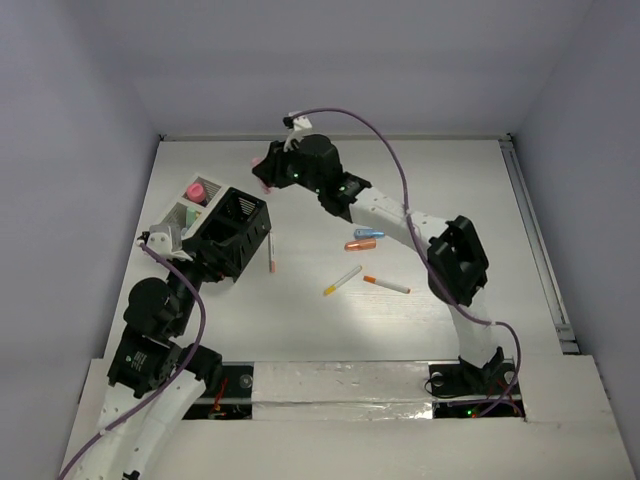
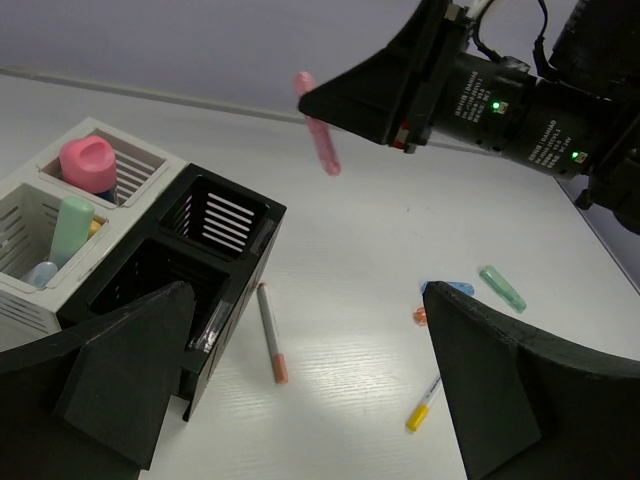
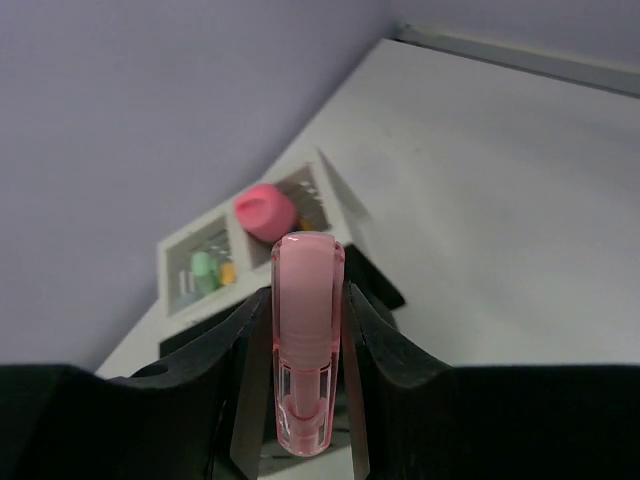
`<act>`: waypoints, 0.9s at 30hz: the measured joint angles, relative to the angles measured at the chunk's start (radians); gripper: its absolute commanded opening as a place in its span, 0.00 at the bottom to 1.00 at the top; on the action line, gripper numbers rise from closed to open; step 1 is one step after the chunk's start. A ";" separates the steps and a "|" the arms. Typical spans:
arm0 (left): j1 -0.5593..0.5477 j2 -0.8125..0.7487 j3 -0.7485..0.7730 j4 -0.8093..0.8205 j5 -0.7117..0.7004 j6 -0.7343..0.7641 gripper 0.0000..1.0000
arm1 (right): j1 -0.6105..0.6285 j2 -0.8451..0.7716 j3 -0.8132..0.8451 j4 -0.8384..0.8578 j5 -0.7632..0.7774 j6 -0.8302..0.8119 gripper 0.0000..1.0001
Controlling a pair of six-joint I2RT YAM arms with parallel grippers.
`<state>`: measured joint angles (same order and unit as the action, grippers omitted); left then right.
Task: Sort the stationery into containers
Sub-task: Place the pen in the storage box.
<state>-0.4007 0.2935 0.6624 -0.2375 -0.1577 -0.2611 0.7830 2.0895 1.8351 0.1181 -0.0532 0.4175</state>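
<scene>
The right gripper point(image 3: 307, 300) is clamped firmly on a translucent pink capsule marker point(image 3: 305, 330). Its black fingers point(image 3: 255, 380) press both sides of the barrel, and the rounded cap pokes out past the tips. It hangs in the air just beyond the far side of the black slotted plastic box with divided compartments point(image 1: 238, 225), without touching it.

The left gripper point(image 2: 308, 290) is spread wide with nothing between its jaws. It sits low at the near side of that black box, one finger close in front of the box's near corner.

Pressed against the black box's left side is a smaller white slatted plastic box point(image 2: 30, 300). It holds a round pink cap-like piece point(image 2: 90, 160) in one compartment and a pale green marker point(image 2: 72, 225) in the next.

On the white table point(image 1: 450, 180), just beside the black box's right wall, lies a thin white pen with an orange tip point(image 1: 271, 250). Further right of the box are a white pen with a yellow end point(image 1: 343, 279) and another white pen with an orange end point(image 1: 386, 285). An orange capsule marker point(image 1: 358, 244) and a blue capsule marker point(image 1: 370, 234) lie side by side there too.
</scene>
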 measured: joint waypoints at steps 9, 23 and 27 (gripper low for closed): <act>0.010 0.000 0.000 0.000 0.001 0.000 0.99 | 0.075 0.203 0.190 0.029 -0.067 0.036 0.25; 0.010 0.000 0.000 0.000 0.014 0.000 0.99 | 0.078 0.324 0.319 -0.024 -0.071 0.040 0.43; 0.010 0.000 0.000 0.000 0.017 0.000 0.99 | 0.080 0.323 0.318 -0.023 -0.071 0.039 0.48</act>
<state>-0.3908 0.2935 0.6624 -0.2371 -0.1406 -0.2607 0.8635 2.4130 2.1532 0.0952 -0.1242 0.4564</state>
